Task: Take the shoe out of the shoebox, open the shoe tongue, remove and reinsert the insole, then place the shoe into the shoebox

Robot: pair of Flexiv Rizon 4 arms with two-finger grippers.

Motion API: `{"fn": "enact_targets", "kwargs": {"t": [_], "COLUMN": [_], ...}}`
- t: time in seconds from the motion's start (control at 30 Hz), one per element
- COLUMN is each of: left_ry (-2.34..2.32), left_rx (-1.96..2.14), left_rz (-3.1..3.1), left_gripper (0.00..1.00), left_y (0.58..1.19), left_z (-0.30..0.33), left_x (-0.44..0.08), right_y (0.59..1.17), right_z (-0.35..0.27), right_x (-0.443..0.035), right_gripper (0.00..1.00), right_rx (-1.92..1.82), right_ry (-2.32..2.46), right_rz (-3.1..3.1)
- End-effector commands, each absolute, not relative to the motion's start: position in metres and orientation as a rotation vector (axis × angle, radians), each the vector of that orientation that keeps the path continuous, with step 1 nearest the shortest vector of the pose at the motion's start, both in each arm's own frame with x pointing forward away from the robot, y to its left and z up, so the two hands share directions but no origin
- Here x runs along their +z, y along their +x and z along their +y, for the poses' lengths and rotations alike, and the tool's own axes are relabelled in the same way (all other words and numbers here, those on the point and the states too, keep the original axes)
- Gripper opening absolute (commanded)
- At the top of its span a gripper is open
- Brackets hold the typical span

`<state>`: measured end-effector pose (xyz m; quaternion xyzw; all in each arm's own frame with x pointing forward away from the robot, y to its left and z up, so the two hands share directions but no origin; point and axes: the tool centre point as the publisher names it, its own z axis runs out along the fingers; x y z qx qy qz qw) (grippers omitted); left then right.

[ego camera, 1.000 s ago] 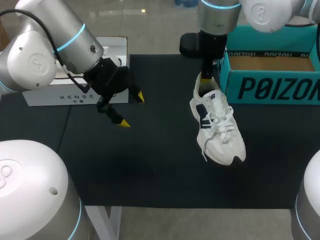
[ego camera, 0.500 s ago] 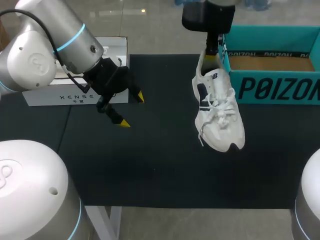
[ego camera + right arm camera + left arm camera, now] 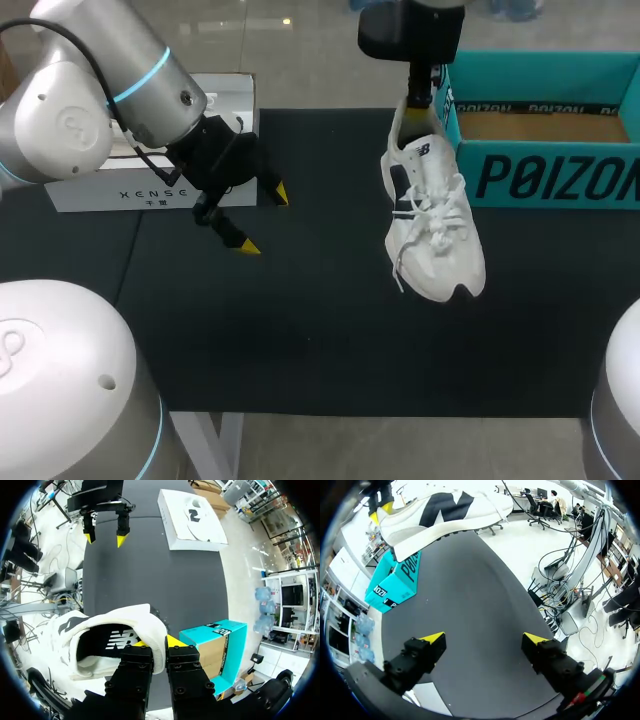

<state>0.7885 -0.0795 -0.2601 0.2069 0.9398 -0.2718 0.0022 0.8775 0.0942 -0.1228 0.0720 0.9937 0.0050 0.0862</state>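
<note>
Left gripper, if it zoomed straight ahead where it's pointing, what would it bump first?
Most likely the black mat, straight ahead of the left gripper. The shoe hangs farther off and higher, so probably missed; depth is hard to judge.

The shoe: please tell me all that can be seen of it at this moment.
The shoe is a white sneaker with dark blue side markings, white laces and a dark lining. The right gripper is shut on its heel collar, one finger inside and one outside, so it hangs heel up and toe down, seemingly clear of the black mat. It hangs just beside the teal shoebox, outside it. Nothing else touches it.
</note>
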Motion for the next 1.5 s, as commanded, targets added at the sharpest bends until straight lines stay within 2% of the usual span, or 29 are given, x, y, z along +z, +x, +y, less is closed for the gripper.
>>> {"fn": "enact_targets", "kwargs": {"t": [0.03, 0.13, 0.63, 0.87, 1.23, 1.5], "left_ry": [0.649, 0.649, 0.649, 0.649, 0.649, 0.649], "left_rx": [-0.848, -0.848, -0.848, -0.848, -0.848, -0.848], "left_rz": [2.950, 2.950, 2.950, 2.950, 2.950, 2.950], "left_gripper": [1.00, 1.00, 1.00, 1.00, 1.00, 1.00], "left_y": [0.789, 0.789, 0.789, 0.789, 0.789, 0.789], "left_z": [-0.080, -0.080, -0.080, -0.080, -0.080, -0.080], "left_x": [-0.261, -0.261, -0.261, -0.261, -0.261, -0.261], "right_y": [0.878, 0.878, 0.927, 0.965, 1.033, 1.081], "right_z": [0.094, 0.094, -0.110, -0.176, -0.230, -0.231], "right_x": [-0.121, -0.121, -0.134, -0.135, -0.117, -0.101], "right_gripper": [0.00, 0.00, 0.00, 0.00, 0.00, 0.00], "right_rx": [0.014, 0.014, 0.076, 0.088, 0.113, 0.065], "right_ry": [0.215, 0.215, 0.292, 0.336, 0.284, 0.239], "right_rz": [2.962, 2.962, 2.926, 2.891, 2.894, 2.919]}}
